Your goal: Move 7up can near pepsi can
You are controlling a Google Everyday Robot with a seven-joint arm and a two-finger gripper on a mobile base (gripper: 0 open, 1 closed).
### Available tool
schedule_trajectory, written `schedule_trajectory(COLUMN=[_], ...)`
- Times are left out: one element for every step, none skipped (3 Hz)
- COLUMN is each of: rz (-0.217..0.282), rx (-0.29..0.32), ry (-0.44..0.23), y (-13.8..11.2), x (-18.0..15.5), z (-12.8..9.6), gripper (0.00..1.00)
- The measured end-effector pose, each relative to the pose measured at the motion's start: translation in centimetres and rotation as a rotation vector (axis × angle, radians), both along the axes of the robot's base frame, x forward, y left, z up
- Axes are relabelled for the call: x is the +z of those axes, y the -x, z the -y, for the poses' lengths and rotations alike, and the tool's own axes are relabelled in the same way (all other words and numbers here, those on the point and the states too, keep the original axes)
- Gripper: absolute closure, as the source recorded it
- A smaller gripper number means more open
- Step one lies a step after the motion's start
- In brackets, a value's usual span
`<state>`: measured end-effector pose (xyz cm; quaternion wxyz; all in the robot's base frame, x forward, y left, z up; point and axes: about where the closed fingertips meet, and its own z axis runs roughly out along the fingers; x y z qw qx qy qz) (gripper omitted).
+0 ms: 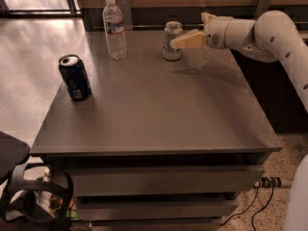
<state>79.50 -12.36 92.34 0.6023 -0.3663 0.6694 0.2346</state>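
1. Recorded 7up can [172, 41] standing upright near the far edge of the grey table [159, 109], right of centre; silver top up, contents hidden.
2. Found gripper [188, 32] just beside that can on its right, reaching in from the right on a white arm [269, 32]. Saw the fingers spread apart with nothing clamped; one tan finger [186, 39] pointed at the can's right side, touching or just in front of it, could not tell which.
3. Logged pepsi can [74, 77] upright near the table's left edge, well apart from the 7up can; silver top up, could not tell whether opened.
4. Noted clear water bottle [114, 29], capped and upright, near the far edge between the two cans, nearer the 7up can; fill level not readable.
5. Observed drawer fronts [163, 179] under the tabletop.
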Motion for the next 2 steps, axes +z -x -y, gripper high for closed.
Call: schedule_trajectory(rz=[-0.020, -0.031], rx=[0.016, 0.040], ry=[-0.056, -0.099], y=[-1.0, -1.8], x=[-1.9, -3.1], z=[-1.0, -2.2], gripper=[0.00, 0.00])
